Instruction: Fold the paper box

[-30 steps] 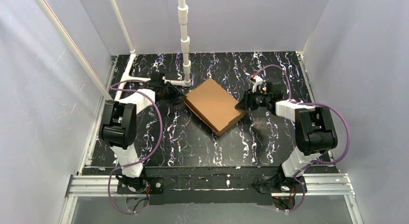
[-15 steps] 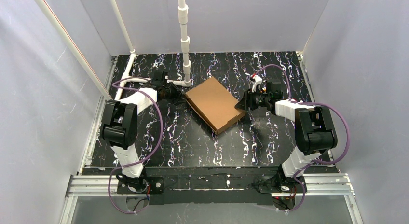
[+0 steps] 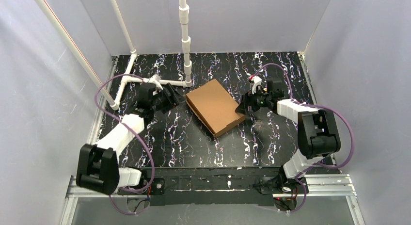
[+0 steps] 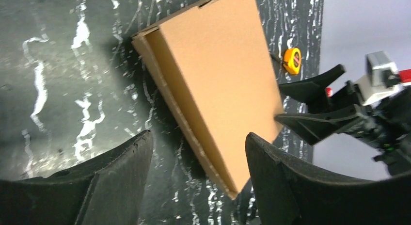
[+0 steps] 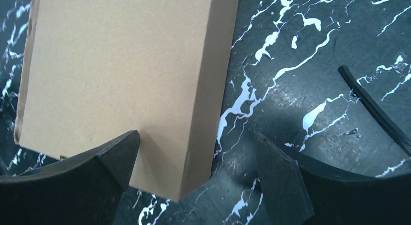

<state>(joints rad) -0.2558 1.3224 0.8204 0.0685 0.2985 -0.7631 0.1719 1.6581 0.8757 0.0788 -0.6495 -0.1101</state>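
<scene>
- The paper box [image 3: 215,106] lies closed and flat in the middle of the worktop [image 3: 203,147], a little toward the far edge, with one corner pointing at the near edge
- The left pincer [image 3: 173,96] has drawn back from the left corner of the box, which it was touching a second ago; its jaws are now spread, with nothing between them
- The right pincer [image 3: 244,108] has opened wider at the right corner of the box; the corner sits between the jaws, but the jaws do not press it
- The box has kept almost the same place while both let go
- A small orange tape measure [image 4: 292,60] lies beyond the box, toward the far right corner, untouched
- My judgement: the lid is down and stays shut with no help, so the folding seems finished or nearly so, and only the retreat of both arms is left
</scene>
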